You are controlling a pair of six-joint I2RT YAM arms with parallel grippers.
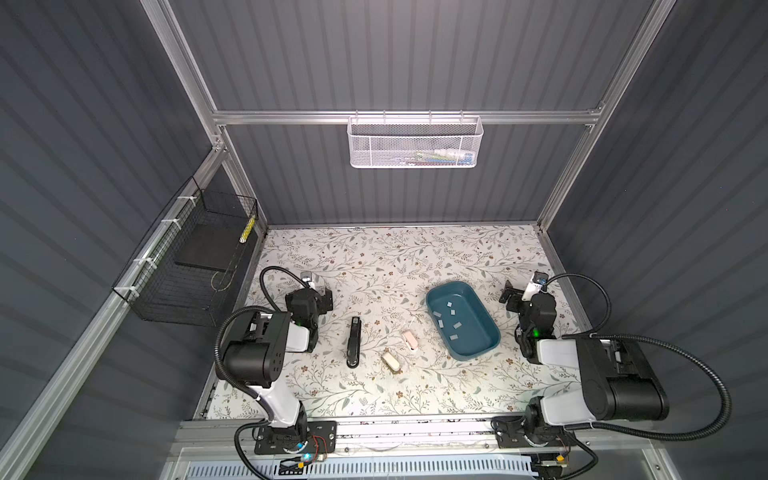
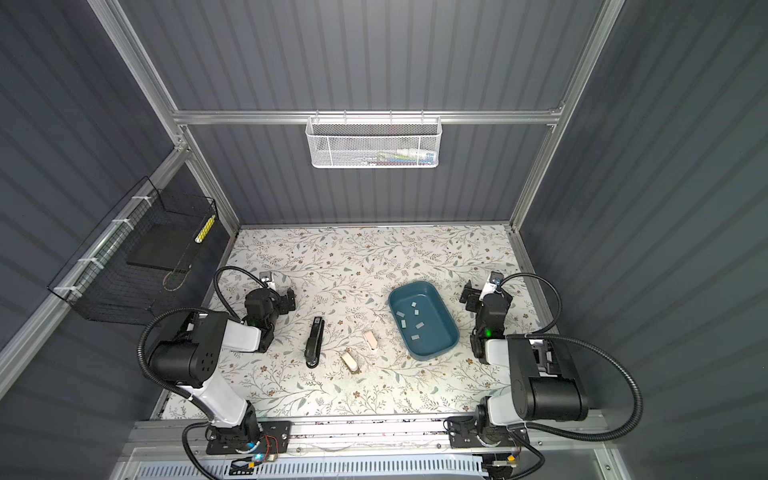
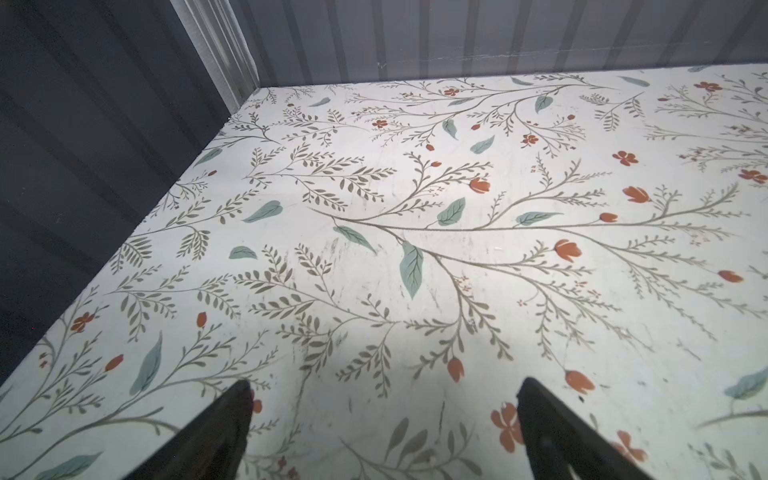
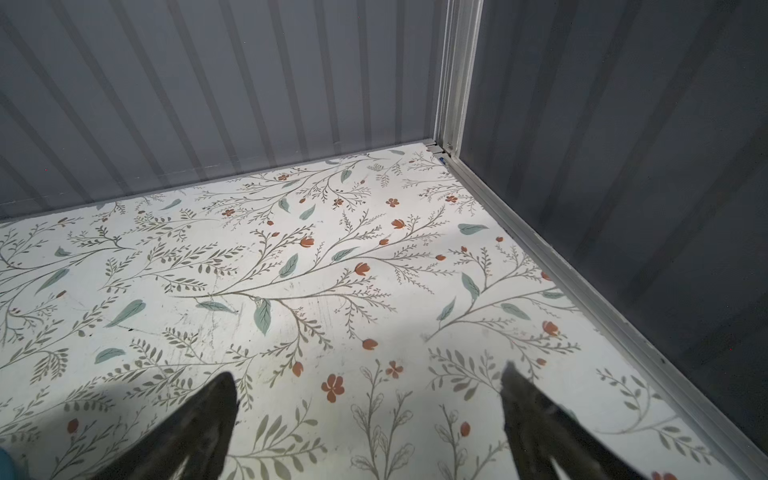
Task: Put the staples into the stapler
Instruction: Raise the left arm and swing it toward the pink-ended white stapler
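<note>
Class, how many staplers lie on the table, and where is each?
3. The black stapler lies farthest left, the beige stapler in the middle toward the front, the pink stapler just left of the blue tray. None appears hidden.

Table (image 1: 374,257): white, printed with grey-green sprigs, teal leaves and orange-red flowers. Tray (image 1: 478,332): teal. Staples (image 1: 457,325): silver-grey. Black stapler (image 1: 353,341), pink stapler (image 1: 409,339), beige stapler (image 1: 391,360). Walls (image 1: 395,62): dark grey, vertically striped.
</note>
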